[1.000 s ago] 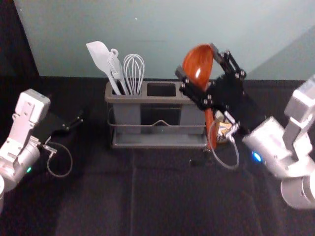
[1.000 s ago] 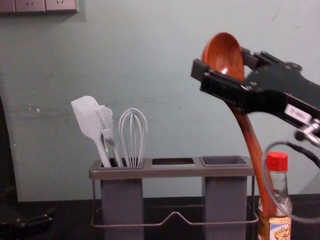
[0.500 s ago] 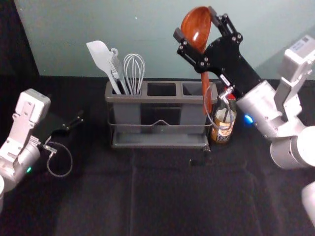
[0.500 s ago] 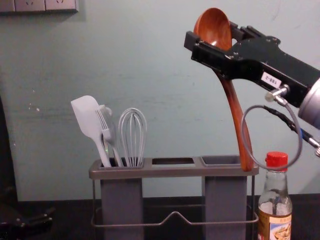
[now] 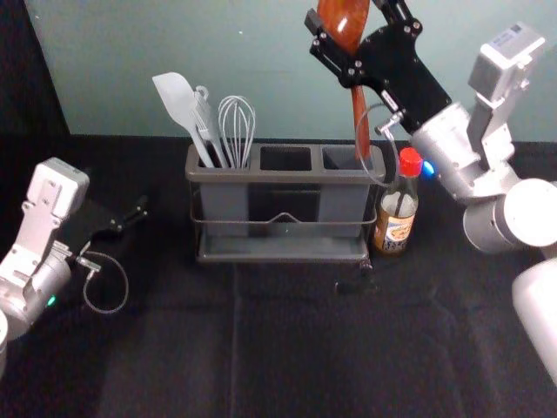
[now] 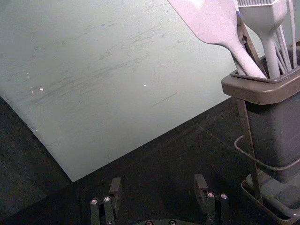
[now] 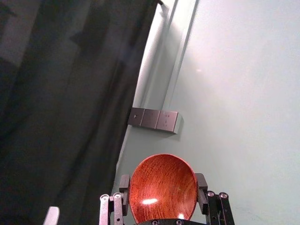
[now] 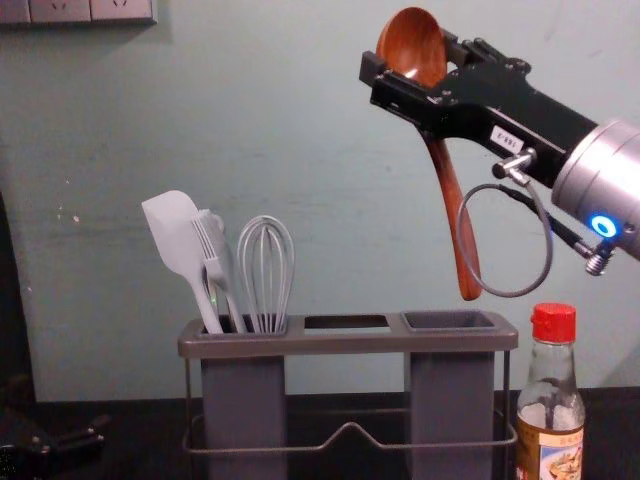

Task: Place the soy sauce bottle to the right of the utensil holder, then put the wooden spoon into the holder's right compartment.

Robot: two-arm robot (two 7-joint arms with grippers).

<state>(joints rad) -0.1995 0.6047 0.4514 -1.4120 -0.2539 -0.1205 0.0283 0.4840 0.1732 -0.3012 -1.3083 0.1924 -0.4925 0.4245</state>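
My right gripper point(image 5: 355, 42), up above the holder's right end, is shut on the wooden spoon point(image 5: 360, 122) by its bowl. In the right wrist view the gripper point(image 7: 162, 187) has a finger against each side of the spoon's bowl point(image 7: 162, 185). The handle hangs down, its tip just above the right compartment point(image 8: 448, 320) in the chest view. The utensil holder point(image 5: 283, 176) stands upright. Right beside it is the soy sauce bottle point(image 5: 397, 205), upright with a red cap. My left gripper point(image 5: 139, 214) is parked at the left; in its wrist view it point(image 6: 157, 187) is open and holds nothing.
A white spatula point(image 5: 181, 109), a brush point(image 8: 215, 260) and a whisk point(image 5: 236, 126) stand in the holder's left compartment. The wall point(image 8: 330, 120) rises behind the dark table point(image 5: 287, 348). A small dark item point(image 5: 355, 286) lies in front of the holder's right end.
The right gripper has raised the spoon and carried it leftward, from in front of the bottle to over the right compartment. The left arm and the bottle have stayed put.
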